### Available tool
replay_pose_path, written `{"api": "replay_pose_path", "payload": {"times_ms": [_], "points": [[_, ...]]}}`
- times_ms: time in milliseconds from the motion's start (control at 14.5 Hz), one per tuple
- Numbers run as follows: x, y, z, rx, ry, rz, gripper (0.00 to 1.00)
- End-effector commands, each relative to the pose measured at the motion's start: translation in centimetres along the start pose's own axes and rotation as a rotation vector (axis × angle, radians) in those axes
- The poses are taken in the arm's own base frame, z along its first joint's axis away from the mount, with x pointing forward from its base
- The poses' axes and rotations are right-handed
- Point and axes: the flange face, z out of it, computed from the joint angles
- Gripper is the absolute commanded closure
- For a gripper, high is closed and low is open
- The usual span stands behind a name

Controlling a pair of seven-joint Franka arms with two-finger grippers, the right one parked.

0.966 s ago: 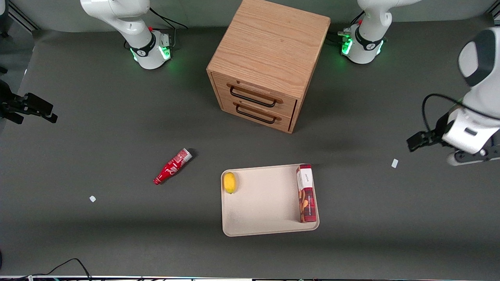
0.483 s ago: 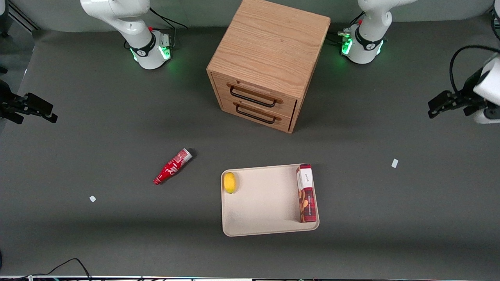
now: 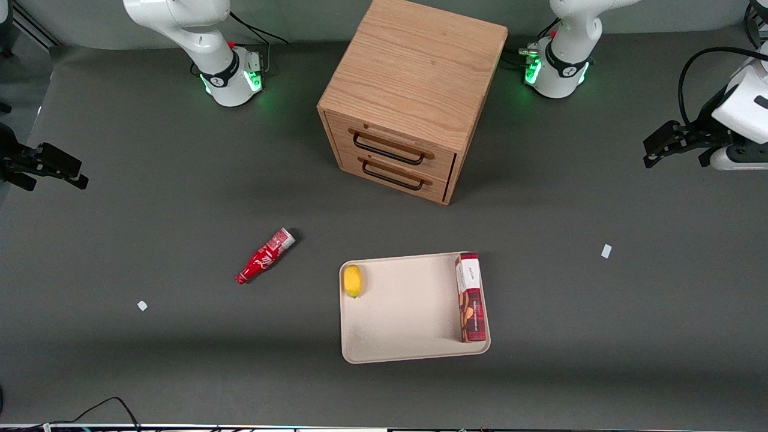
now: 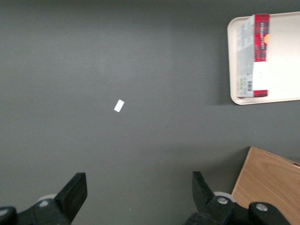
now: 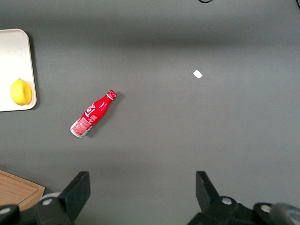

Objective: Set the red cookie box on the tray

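On the tray, along the edge toward the working arm's end of the table, the red cookie box is laid flat, its white end panel pointed toward the cabinet and its long side set against the low rim. A lemon is kept on the same tray at the edge toward the parked arm's end, well apart from the box, with bare beige surface between the two. A red bottle is found lying on its side on the grey table, off the tray toward the parked arm's end. The wooden cabinet, with two drawers and dark handles, is stood farther from the front camera than the tray. Two small white scraps are noted on the table: one toward the working arm's end, one toward the parked arm's end. The gripper is held above the table at the working arm's end, well apart from the tray and the box, with nothing between its fingers; these are spread wide, as seen from the left wrist. From that wrist the box, the tray rim, one scrap and a corner of the cabinet are also recorded.
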Motion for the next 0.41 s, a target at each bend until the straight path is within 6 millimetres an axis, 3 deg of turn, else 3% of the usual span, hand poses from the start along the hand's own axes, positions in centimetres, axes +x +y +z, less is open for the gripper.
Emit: {"api": "replay_pose_path", "payload": {"times_ms": [0, 345], "points": [[-0.32, -0.55, -0.26, -0.028, 0.003, 0.036, 0.0], [-0.28, -0.75, -0.57, -0.015, 0.004, 0.03, 0.0]]}}
